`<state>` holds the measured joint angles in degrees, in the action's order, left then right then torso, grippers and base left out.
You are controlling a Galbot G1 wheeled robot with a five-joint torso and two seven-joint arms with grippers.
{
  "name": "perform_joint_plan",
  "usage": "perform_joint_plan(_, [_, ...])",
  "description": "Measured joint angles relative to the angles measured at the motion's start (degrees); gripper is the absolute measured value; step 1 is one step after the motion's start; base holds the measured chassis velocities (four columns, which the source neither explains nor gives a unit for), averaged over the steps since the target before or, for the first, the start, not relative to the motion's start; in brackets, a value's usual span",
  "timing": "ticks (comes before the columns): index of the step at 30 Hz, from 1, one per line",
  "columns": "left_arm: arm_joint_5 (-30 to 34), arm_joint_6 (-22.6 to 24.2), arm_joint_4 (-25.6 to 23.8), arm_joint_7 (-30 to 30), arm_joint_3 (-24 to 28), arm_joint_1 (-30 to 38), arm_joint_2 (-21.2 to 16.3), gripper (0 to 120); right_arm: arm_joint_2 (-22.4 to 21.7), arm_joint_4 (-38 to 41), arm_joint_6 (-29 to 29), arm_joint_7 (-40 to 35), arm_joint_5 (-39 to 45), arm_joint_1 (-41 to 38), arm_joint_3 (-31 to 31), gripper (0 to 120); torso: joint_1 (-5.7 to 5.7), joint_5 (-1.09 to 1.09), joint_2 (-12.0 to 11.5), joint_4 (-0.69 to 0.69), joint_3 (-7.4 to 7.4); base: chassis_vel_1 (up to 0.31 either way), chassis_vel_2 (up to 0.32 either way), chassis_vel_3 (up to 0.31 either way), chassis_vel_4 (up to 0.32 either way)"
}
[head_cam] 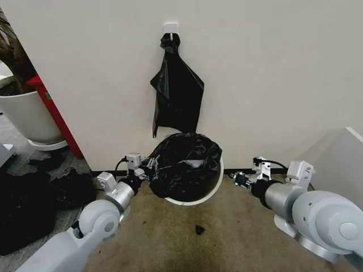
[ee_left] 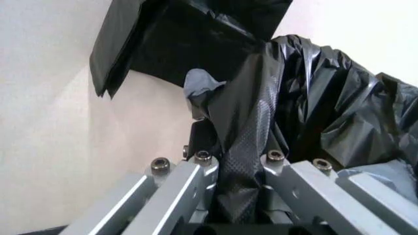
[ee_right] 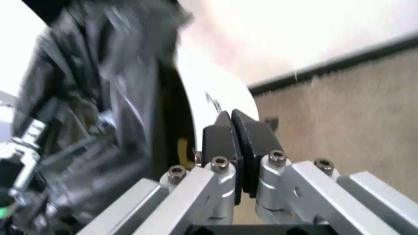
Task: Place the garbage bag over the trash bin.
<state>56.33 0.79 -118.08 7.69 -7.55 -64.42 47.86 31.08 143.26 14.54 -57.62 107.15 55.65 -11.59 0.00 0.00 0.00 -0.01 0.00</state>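
- Your glossy, wrinkled black garbage bag (head_cam: 182, 162) sits bunched over the small round white trash bin (head_cam: 211, 190) at the wall.
- Left gripper (ee_left: 239, 161) pinches its plastic.
- Right gripper (ee_right: 239, 128), pressed together and empty, sits beside the bin.
- A narrower black sack (head_cam: 176, 86) hangs from the wall hook above; a white planter (head_cam: 27, 116) stands far left.

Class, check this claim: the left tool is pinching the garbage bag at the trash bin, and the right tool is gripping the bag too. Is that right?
Not quite. The left tool is shut on the garbage bag at the trash bin, but the right tool is shut on nothing, beside the bin's white wall. The right wrist view shows its fingers pressed together with no plastic between them.
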Motion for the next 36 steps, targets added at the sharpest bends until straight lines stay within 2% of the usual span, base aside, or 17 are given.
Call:
perform_joint_plan(3, [-0.7,0.01,0.26,-0.26,0.16,0.03,-0.29,5,-1.0,-0.01,0.95,6.39,-2.37,-1.3,-0.61,1,0.0,-0.01,0.0,0.01,0.0,0.0,0.0,0.0,0.0])
perform_joint_plan(5, [-1.67,0.01,0.32,-0.65,0.43,0.1,-0.68,5,-1.41,-0.01,3.3,12.74,-6.6,-1.6,-0.3,9,0.0,-0.02,0.0,0.01,0.0,0.0,0.0,0.0,0.0])
perform_joint_plan(7, [-1.77,0.01,0.32,-0.64,0.5,0.15,-0.72,5,-1.41,-0.01,3.84,13.78,-7.31,-1.69,-0.1,12,0.0,-0.01,0.0,0.01,0.0,0.0,0.0,0.0,0.0])
perform_joint_plan(9, [-2.29,-0.04,0.13,0.25,1.19,0.94,-0.86,5,-0.55,-0.01,5.98,16.76,-8.46,-2.37,1.44,23,0.0,-0.01,0.0,0.01,0.0,0.0,0.0,0.0,0.0])
perform_joint_plan(14, [-3.2,-0.47,-0.46,2.81,2.19,2.24,-0.41,5,3.06,-0.02,6.21,15.05,-3.18,-2.75,2.55,40,0.0,0.01,0.0,0.01,0.0,0.0,0.0,0.0,0.0])
perform_joint_plan(15, [-3.2,-0.47,-0.46,2.81,2.19,2.24,-0.41,5,3.06,-0.02,6.21,15.05,-3.18,-2.75,2.55,40,0.0,0.01,0.0,0.01,0.0,0.0,0.0,0.0,0.0])
perform_joint_plan(20, [-3.6,-0.48,-0.42,2.71,2.48,3.08,-0.48,5,4.41,-0.01,11.12,23.91,-13.01,-3.65,3.96,63,0.0,0.0,0.0,0.01,0.0,0.0,0.0,0.0,0.0])
perform_joint_plan(22, [-3.94,-0.48,-0.37,2.22,2.59,3.31,-0.55,5,4.12,-0.02,12.72,26.15,-15.15,-3.99,4.07,66,0.0,0.0,0.0,0.02,0.0,0.0,0.0,0.0,0.0])
perform_joint_plan(24, [-4.98,-0.51,-0.12,1.18,2.92,3.71,-0.56,5,2.92,-0.02,15.69,30.89,-20.8,-4.54,4.41,74,0.0,0.0,0.0,0.01,0.0,0.0,0.0,0.0,0.0])
perform_joint_plan(27, [-7.06,-0.61,0.28,-0.9,3.3,4.01,-0.67,5,0.02,-0.1,19.12,41.07,-26.93,-6.3,4.6,89,0.0,-0.01,0.0,-0.01,0.0,0.0,0.0,0.0,0.0])
perform_joint_plan(31, [-9.32,-1.03,0.38,-3.1,3.39,4.46,-1.44,5,-3.12,-1.69,21.47,46.31,-27.37,-11.55,6.95,98,0.0,-0.01,0.0,0.01,0.0,0.0,0.0,0.0,0.0])
perform_joint_plan(36, [-12.69,-2.26,0.37,-4.89,3.3,5.12,-2.32,5,-4.59,-4.46,23.25,47.65,-25.67,-19.85,14.35,100,0.0,-0.01,0.0,0.0,0.0,0.0,0.0,0.0,0.0])
